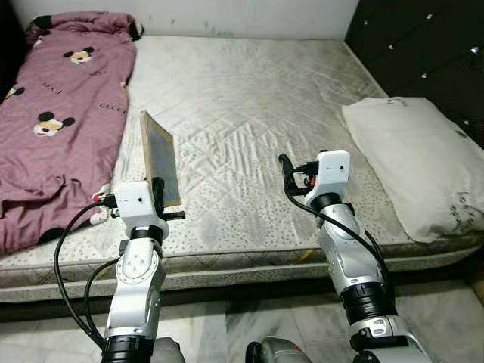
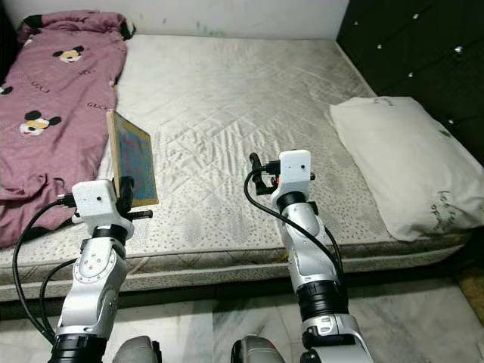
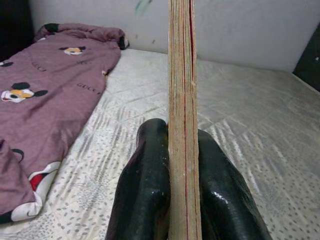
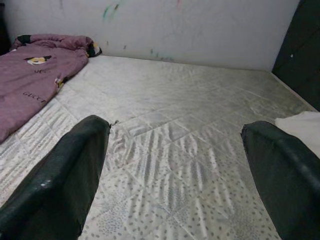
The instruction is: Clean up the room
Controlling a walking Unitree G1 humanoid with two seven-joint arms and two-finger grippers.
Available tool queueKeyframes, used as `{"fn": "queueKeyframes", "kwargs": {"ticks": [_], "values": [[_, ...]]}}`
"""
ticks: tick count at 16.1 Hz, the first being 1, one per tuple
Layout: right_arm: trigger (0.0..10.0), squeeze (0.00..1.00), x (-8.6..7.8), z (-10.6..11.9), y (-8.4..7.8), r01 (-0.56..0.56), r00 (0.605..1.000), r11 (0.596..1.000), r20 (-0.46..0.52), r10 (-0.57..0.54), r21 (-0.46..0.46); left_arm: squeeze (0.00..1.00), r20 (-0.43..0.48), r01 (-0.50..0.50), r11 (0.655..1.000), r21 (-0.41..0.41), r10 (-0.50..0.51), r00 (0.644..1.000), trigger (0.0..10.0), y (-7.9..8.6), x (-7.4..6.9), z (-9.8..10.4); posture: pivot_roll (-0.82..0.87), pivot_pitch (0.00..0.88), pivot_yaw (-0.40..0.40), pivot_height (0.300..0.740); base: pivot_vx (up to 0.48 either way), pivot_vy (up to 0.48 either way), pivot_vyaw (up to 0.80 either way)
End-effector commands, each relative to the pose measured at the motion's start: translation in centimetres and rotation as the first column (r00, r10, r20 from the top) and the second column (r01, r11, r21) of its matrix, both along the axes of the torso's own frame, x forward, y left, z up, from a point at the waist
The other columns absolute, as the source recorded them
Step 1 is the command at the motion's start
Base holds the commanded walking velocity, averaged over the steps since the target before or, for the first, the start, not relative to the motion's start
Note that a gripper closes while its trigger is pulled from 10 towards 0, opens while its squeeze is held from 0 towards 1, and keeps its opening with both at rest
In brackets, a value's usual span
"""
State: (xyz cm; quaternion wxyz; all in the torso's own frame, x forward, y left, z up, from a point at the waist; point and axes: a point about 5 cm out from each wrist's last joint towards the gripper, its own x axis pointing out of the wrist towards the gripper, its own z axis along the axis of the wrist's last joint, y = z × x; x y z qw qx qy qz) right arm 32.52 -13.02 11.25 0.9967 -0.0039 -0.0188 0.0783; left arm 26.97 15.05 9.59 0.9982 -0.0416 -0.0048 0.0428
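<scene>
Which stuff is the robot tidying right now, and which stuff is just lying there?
Being tidied:
- the book, held upright on its edge, clamped in the left gripper
- the right gripper, open, holding nothing, above the mattress

Just lying there:
- the purple blanket on the mattress's left side
- the white pillow on the right side

Left gripper [image 3: 182,190] fingers clamped; right gripper [image 4: 172,175] fingers spread wide, both arms forward.

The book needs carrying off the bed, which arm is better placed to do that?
Left. The left gripper is already shut on the book, held upright over the mattress; the right gripper is open.
</scene>
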Motion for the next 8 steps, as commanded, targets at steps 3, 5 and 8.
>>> {"fn": "queueKeyframes", "kwargs": {"ticks": [3, 5, 8], "values": [[10.0, 0.0, 0.23, 0.25, -0.1, 0.002, 1.0, 1.0, 0.005, -0.002, -0.005, 0.0, 0.061, 0.008, 1.0, -0.006, -0.007, 0.998, 10.0, -0.17, 0.21, 1.14, -0.02, 0.034, -0.054, 0.74, 0.282, 0.0, 0.0], [10.0, 0.0, 0.25, 0.27, -0.1, 0.001, 1.0, 1.0, 0.006, -0.001, -0.005, 0.0, 0.052, 0.006, 1.0, -0.012, -0.005, 0.999, 10.0, -0.17, 0.23, 1.04, -0.02, 0.034, -0.055, 0.74, 0.141, 0.0, 0.0], [10.0, 0.0, 0.27, 0.27, -0.2, 0.005, 1.0, 1.0, 0.008, -0.005, -0.009, 0.0, 0.053, 0.003, 1.0, -0.031, -0.001, 0.999, 10.0, -0.29, 0.2, 0.98, -0.02, 0.034, -0.055, 0.74, 0.0, 0.0, 0.0]]}}
